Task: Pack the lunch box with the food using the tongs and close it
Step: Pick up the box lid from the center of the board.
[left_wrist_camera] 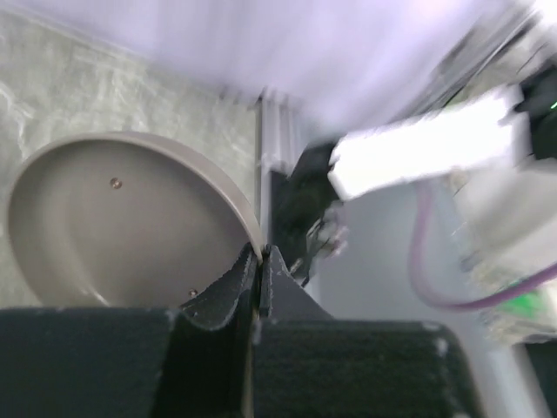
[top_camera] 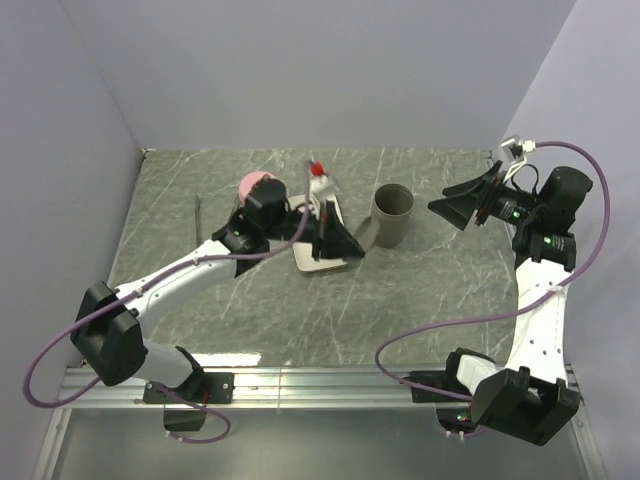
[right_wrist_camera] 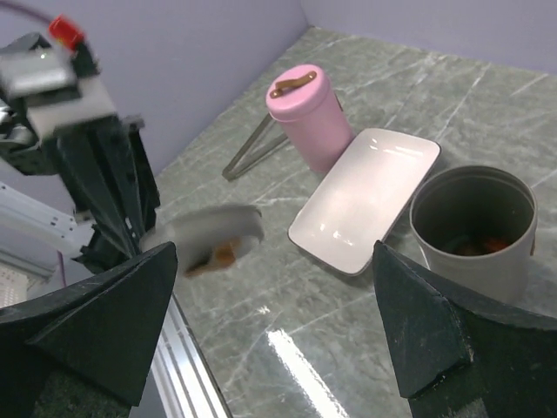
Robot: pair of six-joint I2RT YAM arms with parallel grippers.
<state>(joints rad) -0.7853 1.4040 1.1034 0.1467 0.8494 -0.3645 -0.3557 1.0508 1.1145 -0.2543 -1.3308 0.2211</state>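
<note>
Food pieces (right_wrist_camera: pixel 484 246) sit inside the open grey lunch box (right_wrist_camera: pixel 474 272) on the counter (top_camera: pixel 420 300), beside a white tray (right_wrist_camera: pixel 365 200). The tongs (right_wrist_camera: pixel 258 146) lie by a pink container (right_wrist_camera: pixel 312 117). The left pincer (left_wrist_camera: pixel 259 261) clamps a round grey lid (left_wrist_camera: pixel 104 226) by its rim; the right pincer (right_wrist_camera: pixel 275 257) gapes wide, empty.

Lunch box (right_wrist_camera: pixel 474 261) just beside tray (right_wrist_camera: pixel 365 196)

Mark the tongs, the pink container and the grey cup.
tongs (right_wrist_camera: pixel 233 168): right wrist view, near the joined end.
pink container (right_wrist_camera: pixel 315 122): right wrist view, side wall.
grey cup (right_wrist_camera: pixel 474 277): right wrist view, front outer wall.
</note>
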